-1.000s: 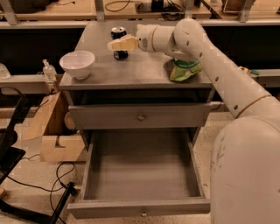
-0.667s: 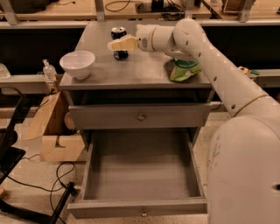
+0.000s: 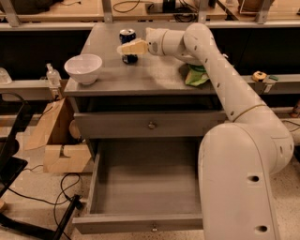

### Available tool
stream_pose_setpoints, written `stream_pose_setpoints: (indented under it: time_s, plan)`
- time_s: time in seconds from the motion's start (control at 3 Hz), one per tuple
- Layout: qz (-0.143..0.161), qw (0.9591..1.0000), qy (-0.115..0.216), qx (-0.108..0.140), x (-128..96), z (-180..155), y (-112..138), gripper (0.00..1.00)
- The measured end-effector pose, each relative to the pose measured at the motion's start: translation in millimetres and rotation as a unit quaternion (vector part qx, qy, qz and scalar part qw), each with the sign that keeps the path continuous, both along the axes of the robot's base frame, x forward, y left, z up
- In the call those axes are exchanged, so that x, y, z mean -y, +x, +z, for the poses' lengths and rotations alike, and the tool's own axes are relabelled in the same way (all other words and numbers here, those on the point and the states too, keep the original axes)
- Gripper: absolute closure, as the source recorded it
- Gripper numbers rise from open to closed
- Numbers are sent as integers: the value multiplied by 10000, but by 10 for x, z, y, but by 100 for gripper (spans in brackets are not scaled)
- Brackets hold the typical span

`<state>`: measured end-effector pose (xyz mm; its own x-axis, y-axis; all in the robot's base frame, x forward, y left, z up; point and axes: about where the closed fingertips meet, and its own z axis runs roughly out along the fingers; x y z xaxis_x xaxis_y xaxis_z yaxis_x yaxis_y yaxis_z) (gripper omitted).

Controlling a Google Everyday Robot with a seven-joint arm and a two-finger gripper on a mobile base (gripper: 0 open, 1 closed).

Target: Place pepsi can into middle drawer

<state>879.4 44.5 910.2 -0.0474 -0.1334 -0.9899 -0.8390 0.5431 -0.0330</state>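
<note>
While pincer (image 3: 124, 48) overlaps pepsi can (image 3: 127, 35), middle drawer (image 3: 136, 222) open

A grey cabinet (image 3: 154, 78) is standing on a pale speckled floor (image 3: 35, 183). Left of the cabinet a cardboard box (image 3: 65, 157) is sitting by black cables (image 3: 57, 197), and behind the cabinet a wooden bench (image 3: 70, 11) is running across.

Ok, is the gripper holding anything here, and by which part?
Cannot tell: the gripper lies across the middle of the upright pepsi can on the cabinet top; contact is unclear.
</note>
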Motion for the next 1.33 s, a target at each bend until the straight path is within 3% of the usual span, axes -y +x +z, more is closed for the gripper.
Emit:
stream_pose_setpoints:
  time_s: [0.67,1.0,1.33]
  plan:
    - [-9,10000,-64,-24,-57,-20,4,0]
    - [-216,9994,-274,-74,-134,37,53,0]
    - [-213,9994,-276,-75,-139,35,54,0]
